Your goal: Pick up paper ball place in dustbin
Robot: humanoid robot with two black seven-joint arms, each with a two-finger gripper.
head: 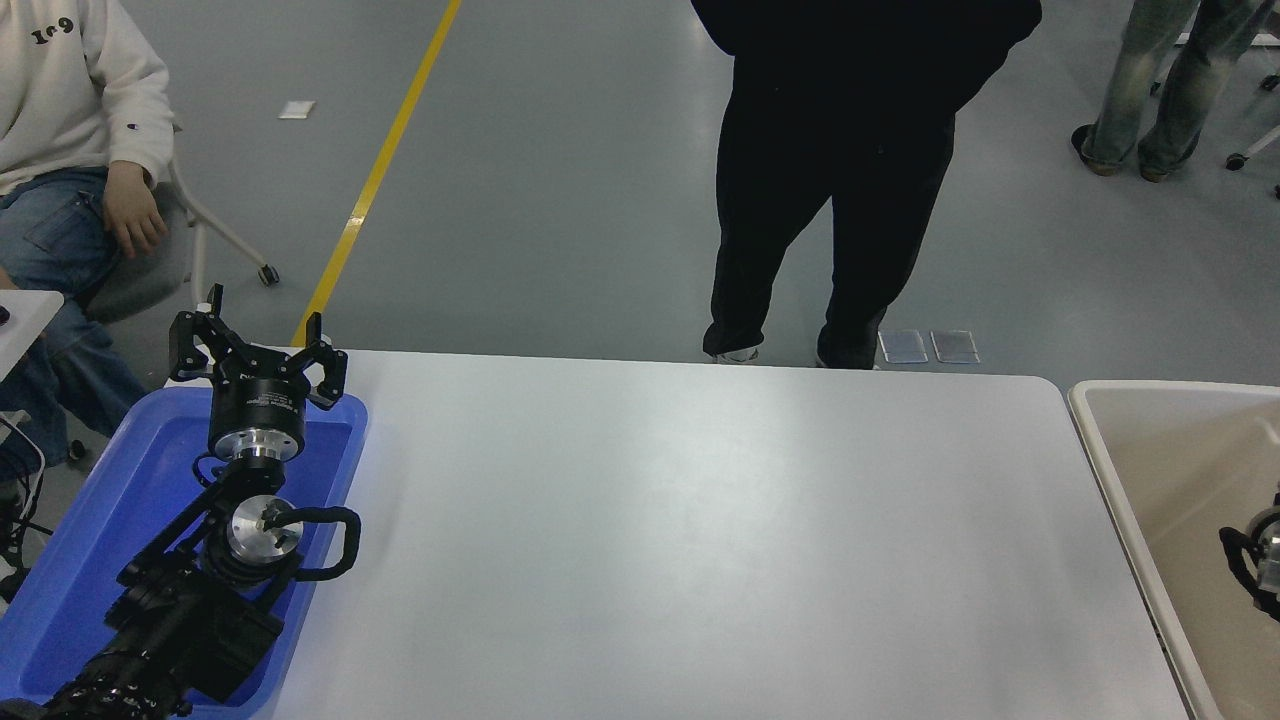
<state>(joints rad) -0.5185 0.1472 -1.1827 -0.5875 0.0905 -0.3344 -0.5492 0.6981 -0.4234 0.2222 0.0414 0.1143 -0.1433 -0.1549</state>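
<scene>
The dustbin (1100, 440) is a beige-cream bin standing off the table's right end, cut off by the picture's right edge. Only a small part of my right arm (1250, 560), a black cable loop and a silver joint, shows at the right edge over the inside of the bin. Its gripper end is not clear to me. The paper ball does not show anywhere. My left gripper (255, 345) is open and empty, parked over the far end of the blue tray (120, 480) at the lower left.
The white table (700, 530) fills the middle. A person in black stands at its far edge (830, 200). A person in a white sweater sits at the far left (70, 120). Another person's legs show at the top right (1160, 90).
</scene>
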